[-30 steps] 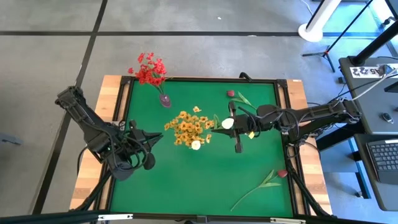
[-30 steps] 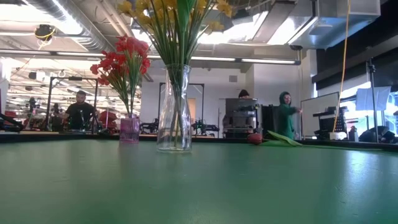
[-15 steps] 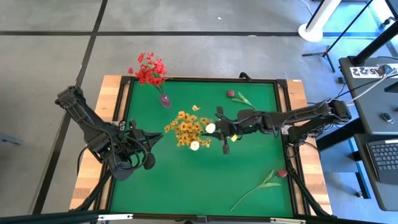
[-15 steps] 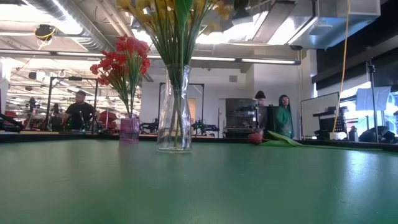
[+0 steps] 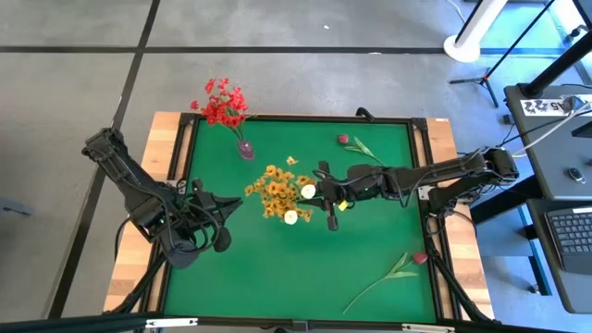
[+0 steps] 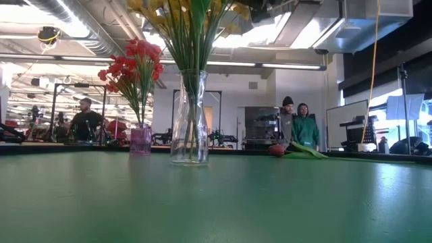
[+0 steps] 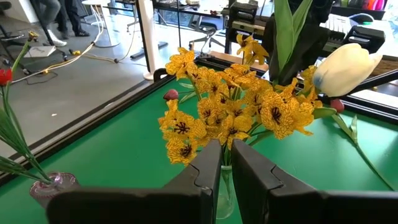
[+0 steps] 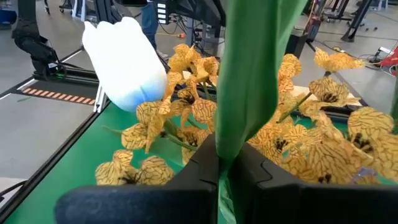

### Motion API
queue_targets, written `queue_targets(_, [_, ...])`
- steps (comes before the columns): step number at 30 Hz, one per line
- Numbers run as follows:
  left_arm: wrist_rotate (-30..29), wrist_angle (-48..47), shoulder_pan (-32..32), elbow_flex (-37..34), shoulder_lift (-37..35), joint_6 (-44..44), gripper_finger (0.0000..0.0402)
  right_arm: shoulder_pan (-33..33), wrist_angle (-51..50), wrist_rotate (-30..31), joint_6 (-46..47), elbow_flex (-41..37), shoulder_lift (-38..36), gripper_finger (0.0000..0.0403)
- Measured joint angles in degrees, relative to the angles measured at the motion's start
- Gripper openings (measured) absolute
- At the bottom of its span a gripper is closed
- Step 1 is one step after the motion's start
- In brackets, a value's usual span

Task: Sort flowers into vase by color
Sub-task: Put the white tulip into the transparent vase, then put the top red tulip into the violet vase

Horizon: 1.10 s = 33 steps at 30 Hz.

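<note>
My right gripper (image 5: 321,196) (image 8: 222,160) is shut on a white tulip, whose bud (image 5: 308,191) (image 8: 124,61) hovers next to the yellow-orange sprays (image 5: 277,191) (image 7: 230,106). These stand in a clear glass vase (image 6: 189,121) mid-table. Another white bud (image 5: 290,216) shows at that bunch's near side. Red sprays (image 5: 222,104) stand in a small pink vase (image 6: 140,142) at the far left. Two dark pink rose buds lie on the mat, one far (image 5: 343,139), one near right (image 5: 419,258). My left gripper (image 5: 229,205) (image 7: 226,177) waits shut, left of the clear vase. My right gripper pinches the white tulip's green stem and leaf (image 8: 239,124) between its two fingers, some way below the bud. The fingers come in about level from the table's right. The tulip is lifted clear of the mat, its bud close beside the yellow blossoms.
The green mat has a raised dark frame (image 5: 421,166) on a wooden table. The far rose's stem and leaf (image 6: 307,152) lie flat right of the clear vase. People stand in the room beyond the table (image 6: 297,128).
My right gripper has moved toward the table's left, carrying the white tulip from right of the clear vase up to the yellow blossoms. It has stayed shut on the stem. The vases and the roses on the mat have kept their places.
</note>
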Motion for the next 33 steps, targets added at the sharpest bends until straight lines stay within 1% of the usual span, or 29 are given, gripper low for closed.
queue_targets(10, [0.02, 0.02, 0.0, 0.02, 0.03, -0.01, 0.0034, 0.0, -1.52, 0.18, 0.08, 0.02, 1.73, 0.0016])
queue_targets(12, [0.06, 0.0, 0.0, 0.02, 0.04, -0.03, 0.0034, 0.0, -1.39, 0.17, 0.08, 0.02, 1.71, 0.0021])
queue_targets(14, [0.4, 0.0, 0.0, 0.02, 0.04, -0.03, 0.0034, 0.0, -1.38, 0.2, -0.08, 0.0, 1.26, 0.0037])
queue_targets(16, [0.71, 0.0, 0.0, 0.02, 0.03, -0.03, 0.0034, 0.0, -1.01, 0.17, -0.11, 0.02, 0.59, 0.0064])
queue_targets(18, [0.99, 0.0, 0.0, 0.02, 0.04, -0.03, 0.0034, 0.0, -1.24, 0.19, -0.1, 0.02, 0.16, 0.01])
queue_targets(23, [1.09, -0.02, 0.0, 0.02, 0.02, -0.03, 0.0034, 0.0, -2.01, 0.17, 0.33, 0.02, -0.37, 0.0208])
queue_targets(26, [1.11, -0.02, 0.0, 0.02, 0.04, -0.03, 0.0034, 0.0, -2.98, 0.17, 1.35, 0.07, -0.64, 0.0264])
queue_targets(30, [1.09, -0.02, 0.0, 0.02, 0.04, -0.03, 0.0034, 0.0, -6.2, 0.2, 1.58, 0.17, -1.51, 0.0323])
queue_targets(33, [1.09, -0.02, 0.0, 0.02, 0.03, -0.03, 0.0034, 0.02, -11.03, 1.64, 1.61, 2.13, -2.31, 0.0353])
